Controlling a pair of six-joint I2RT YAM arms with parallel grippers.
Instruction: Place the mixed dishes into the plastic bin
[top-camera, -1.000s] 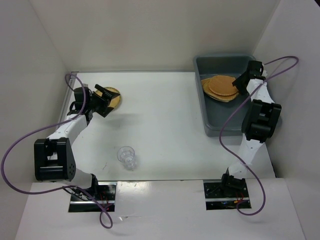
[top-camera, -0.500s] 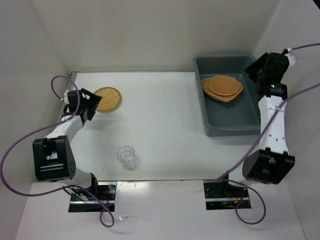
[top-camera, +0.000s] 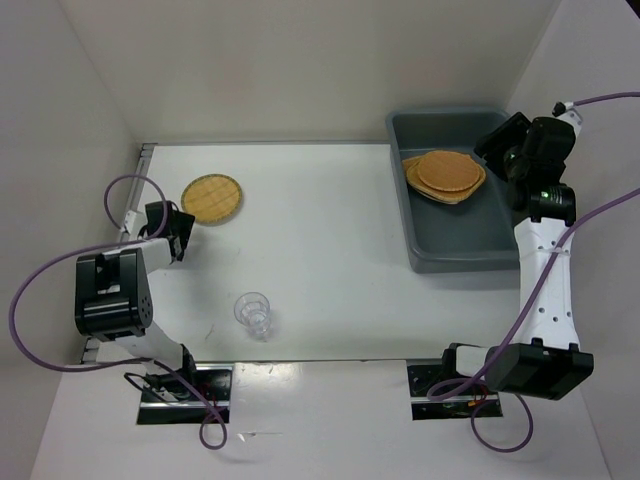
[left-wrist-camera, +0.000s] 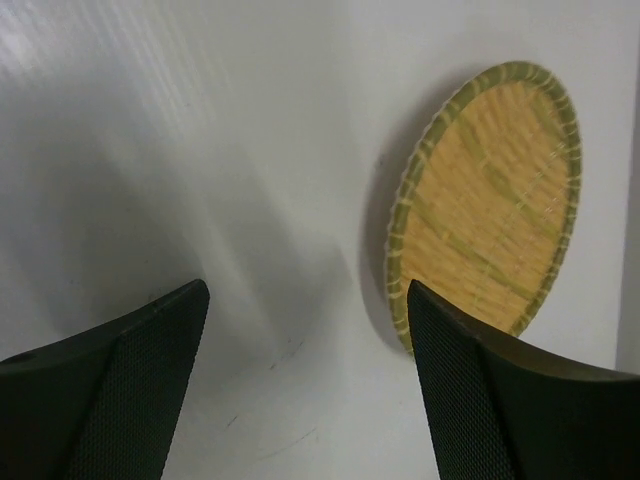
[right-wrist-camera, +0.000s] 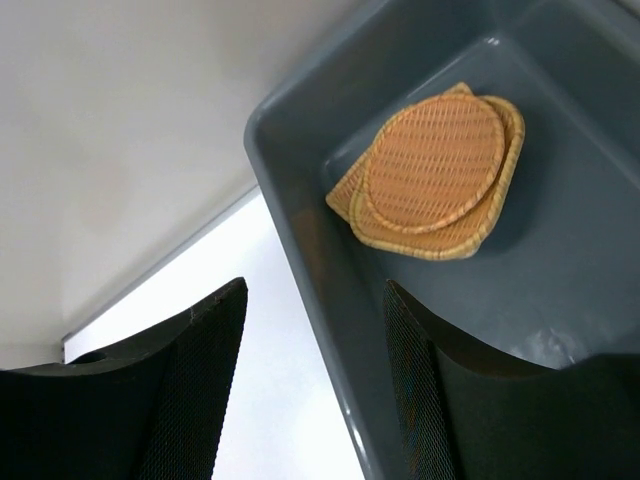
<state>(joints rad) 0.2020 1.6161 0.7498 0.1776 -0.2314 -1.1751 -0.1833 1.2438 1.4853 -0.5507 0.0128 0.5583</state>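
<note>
One round woven plate (top-camera: 212, 197) lies flat on the white table at the far left. My left gripper (top-camera: 181, 226) sits low just short of it on the near-left side, open, with only bare table between its fingers (left-wrist-camera: 308, 300). In the left wrist view the plate (left-wrist-camera: 485, 205) lies ahead and to the right. The blue-grey plastic bin (top-camera: 460, 262) stands at the far right with a stack of woven plates (top-camera: 445, 175) inside. My right gripper (top-camera: 500, 146) hangs open and empty over the bin's right side. Its wrist view shows the bin wall (right-wrist-camera: 300, 200) and the stacked plates (right-wrist-camera: 435, 175). A small clear ribbed cup (top-camera: 253, 312) stands near the front.
White walls close in the table on the left, back and right. The left arm's purple cable (top-camera: 40, 290) loops out to the left of the table. The right arm's cable (top-camera: 600, 100) runs off the right edge.
My left gripper has drawn back from the round plate toward the near-left, leaving it on the table. My right arm has lifted up out of the bin.
</note>
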